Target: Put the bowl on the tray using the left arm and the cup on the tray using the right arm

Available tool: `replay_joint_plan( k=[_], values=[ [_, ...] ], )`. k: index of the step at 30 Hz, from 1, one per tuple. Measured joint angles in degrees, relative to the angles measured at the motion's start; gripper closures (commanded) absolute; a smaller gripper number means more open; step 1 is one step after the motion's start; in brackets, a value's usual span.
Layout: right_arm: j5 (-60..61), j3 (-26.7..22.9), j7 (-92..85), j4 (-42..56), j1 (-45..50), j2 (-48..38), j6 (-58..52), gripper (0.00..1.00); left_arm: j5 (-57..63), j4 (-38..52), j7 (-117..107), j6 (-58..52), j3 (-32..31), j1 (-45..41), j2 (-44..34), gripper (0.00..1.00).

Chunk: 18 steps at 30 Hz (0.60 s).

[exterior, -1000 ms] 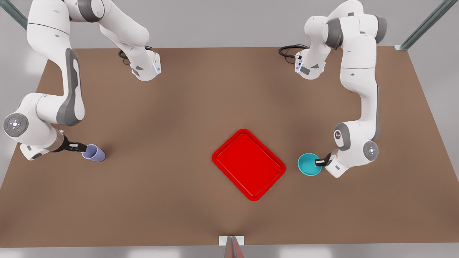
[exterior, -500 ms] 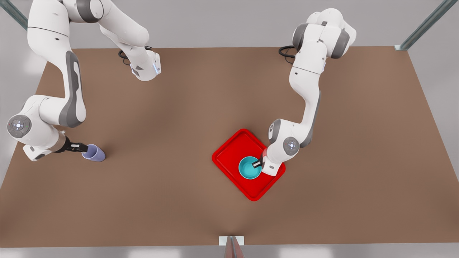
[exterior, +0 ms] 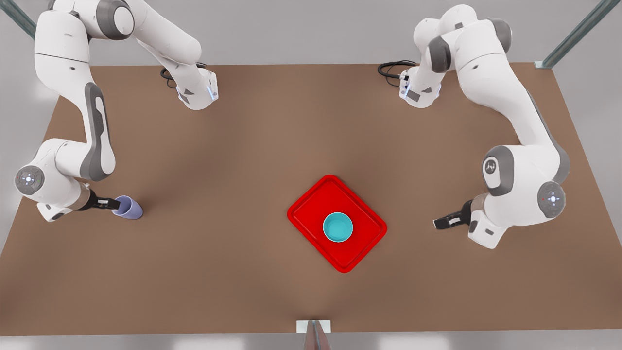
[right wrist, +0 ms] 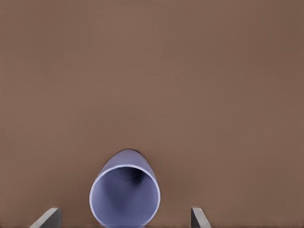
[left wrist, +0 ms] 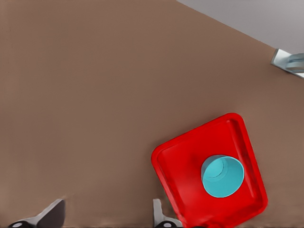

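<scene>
Your bowl (exterior: 338,227) sits on the tray (exterior: 311,206), well clear of the left jaws (exterior: 441,223), spread and empty. Right jaws (exterior: 112,204) straddle the cup (exterior: 128,207), spread; close, then carry it trayward.

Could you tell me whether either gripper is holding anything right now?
Nothing is held: the left gripper is open, clear of the bowl; the right gripper is open beside the cup.
</scene>
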Motion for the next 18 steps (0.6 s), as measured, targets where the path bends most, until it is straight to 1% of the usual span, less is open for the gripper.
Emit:
replay_joint_plan(
  k=[1, 3, 4, 5, 6, 10, 18],
  values=[
    [0.05, 0.0, 0.07, -0.79, -0.35, 0.01, 0.42, 0.0, 3.02, 0.08, 6.51, -4.79, 0.14, -2.37, -3.84, 0.0],
    [0.09, 0.0, 0.21, -0.96, -0.24, 0.0, 0.39, 0.0, 9.05, -0.66, 17.33, -7.55, -0.85, -2.46, -13.74, 0.0],
    [0.09, 0.0, 0.44, -1.09, -0.18, 0.0, 0.39, 0.0, 12.36, -4.45, 17.68, -6.4, -5.07, -2.46, -17.97, 0.0],
    [0.16, 0.0, 0.68, -1.1, -0.09, 0.08, 0.46, 0.0, 16.22, -13.12, 16.46, 0.6, -14.9, 1.22, -23.24, 0.0],
    [0.3, 0.0, 0.78, -1.38, 0.02, 0.09, 0.55, 0.0, 19.31, -15.84, 16.26, 3.36, -19.89, 6.21, -24.28, 0.0],
    [0.44, 0.0, 0.87, -2.59, -0.16, 0.26, 2.57, 0.0, 25.42, -15.91, 16.26, 3.79, -20.17, 6.21, -21.55, 0.0],
    [0.44, 0.0, 0.86, -2.59, -0.86, 2.2, 4.0, 0.0, 27.86, -15.91, 16.26, 3.95, -20.17, 6.33, -20.39, 0.0]
  ],
)
